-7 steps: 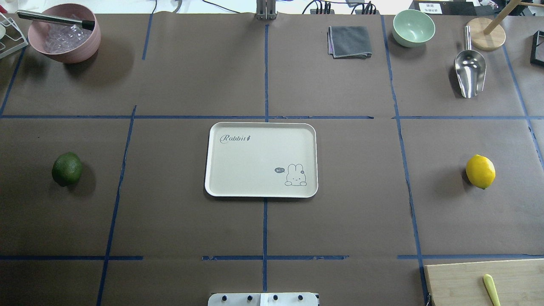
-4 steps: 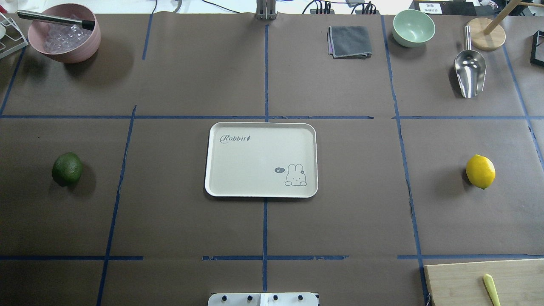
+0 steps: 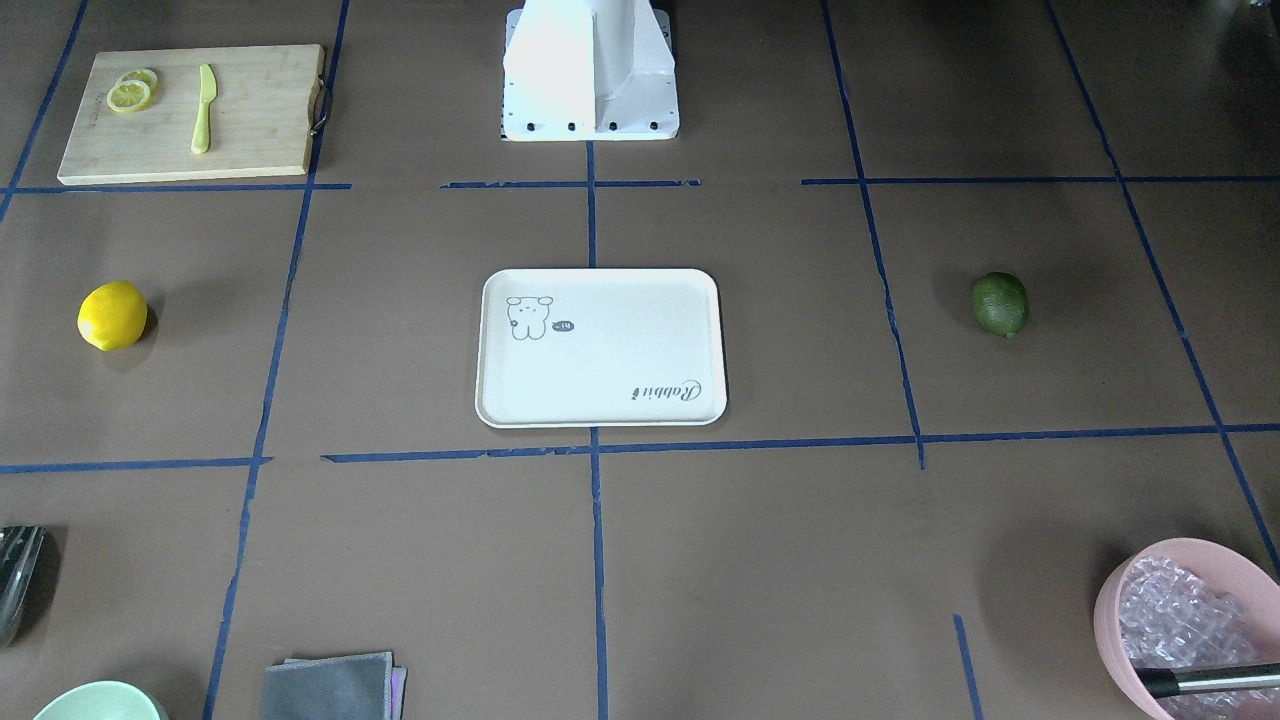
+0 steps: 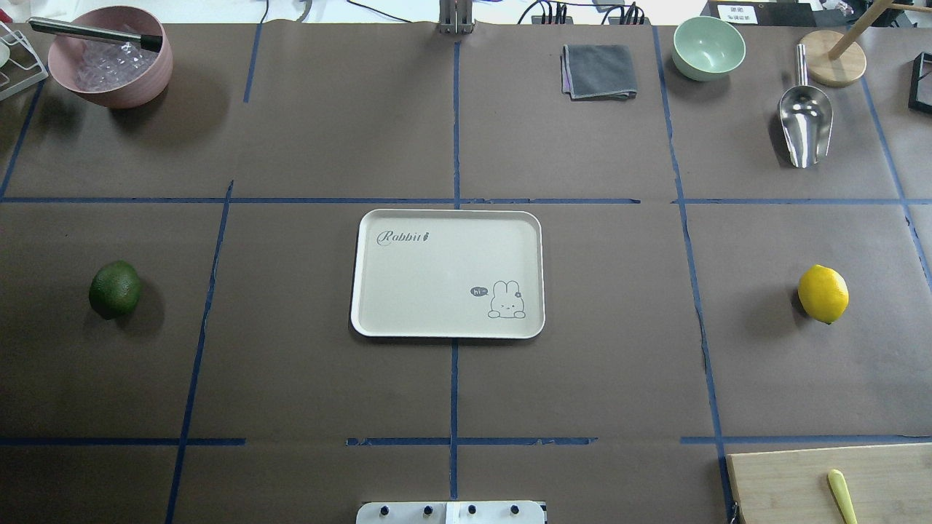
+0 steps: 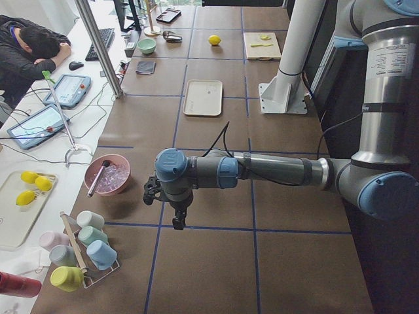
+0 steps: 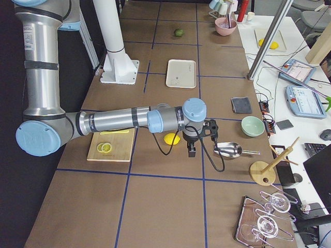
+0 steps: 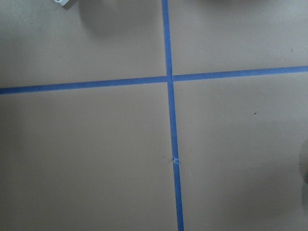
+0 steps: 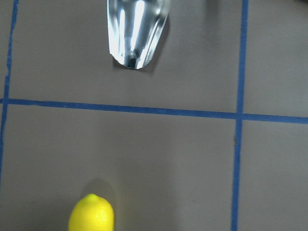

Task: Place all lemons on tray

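Observation:
The yellow lemon lies on the brown table at the right. The dark green avocado lies at the left. The cream tray with the "Rabbit" script sits between them at the table's middle, with nothing on it. Neither gripper shows in the overhead or front views. In the exterior left view my left gripper hangs over the table near the pink bowl. In the exterior right view my right gripper hangs just beside the yellow lemon. I cannot tell whether either is open or shut. The right wrist view shows the yellow lemon at its bottom edge.
A pink bowl with a tool in it stands at the back left. A grey cloth, a green bowl and a metal scoop lie at the back right. A wooden cutting board holds lemon slices and a knife.

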